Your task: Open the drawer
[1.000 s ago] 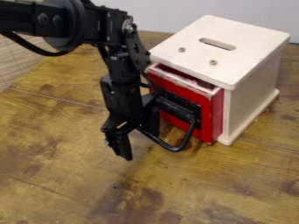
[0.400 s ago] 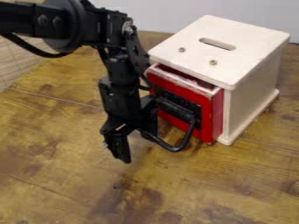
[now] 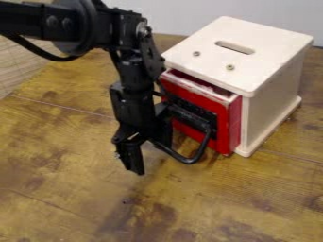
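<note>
Drawer [image 3: 202,115], one; pincer [image 3: 131,156], one

The bench [image 3: 51,189] is worn, scuffed wood with a dull finish. The drawer [image 3: 209,115] front looks glossy red plastic. Its box [image 3: 271,90] looks smooth, matt cream.

Soft even overhead light; faint shadow beneath arm [image 3: 127,85]; low resolution, slightly blurred; no glare

The black arm [image 3: 120,57] is bent downward from the upper left; the gripper [image 3: 130,156] is pointed at the tabletop, its fingers spread apart.
</note>
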Motion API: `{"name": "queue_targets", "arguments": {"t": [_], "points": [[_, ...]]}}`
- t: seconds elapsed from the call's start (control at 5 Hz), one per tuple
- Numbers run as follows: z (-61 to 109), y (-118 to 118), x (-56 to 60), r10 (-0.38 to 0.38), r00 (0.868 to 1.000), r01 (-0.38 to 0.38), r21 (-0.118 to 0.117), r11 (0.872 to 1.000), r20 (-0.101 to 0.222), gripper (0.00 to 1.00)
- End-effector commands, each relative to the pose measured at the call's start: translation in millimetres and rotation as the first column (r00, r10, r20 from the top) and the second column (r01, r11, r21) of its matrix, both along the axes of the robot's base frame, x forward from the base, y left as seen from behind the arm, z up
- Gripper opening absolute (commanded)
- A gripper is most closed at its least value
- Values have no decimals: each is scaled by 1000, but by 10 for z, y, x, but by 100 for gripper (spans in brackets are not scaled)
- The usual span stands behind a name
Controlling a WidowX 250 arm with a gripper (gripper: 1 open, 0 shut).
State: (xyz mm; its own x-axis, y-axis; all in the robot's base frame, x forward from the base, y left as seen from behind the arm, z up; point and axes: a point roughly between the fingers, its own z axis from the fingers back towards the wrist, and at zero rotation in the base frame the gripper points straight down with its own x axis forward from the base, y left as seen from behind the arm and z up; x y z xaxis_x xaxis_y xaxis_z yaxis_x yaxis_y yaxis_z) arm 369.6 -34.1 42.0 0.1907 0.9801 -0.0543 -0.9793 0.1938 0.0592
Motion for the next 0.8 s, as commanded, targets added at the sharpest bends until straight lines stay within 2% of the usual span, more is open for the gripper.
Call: {"name": "queue_targets", "arguments": {"t": [0.0, 0.6], "points": [[231, -33, 93, 8, 998, -8, 2, 1000, 65, 100], [227, -37, 112, 40, 997, -40, 9, 999, 60, 100]]}}
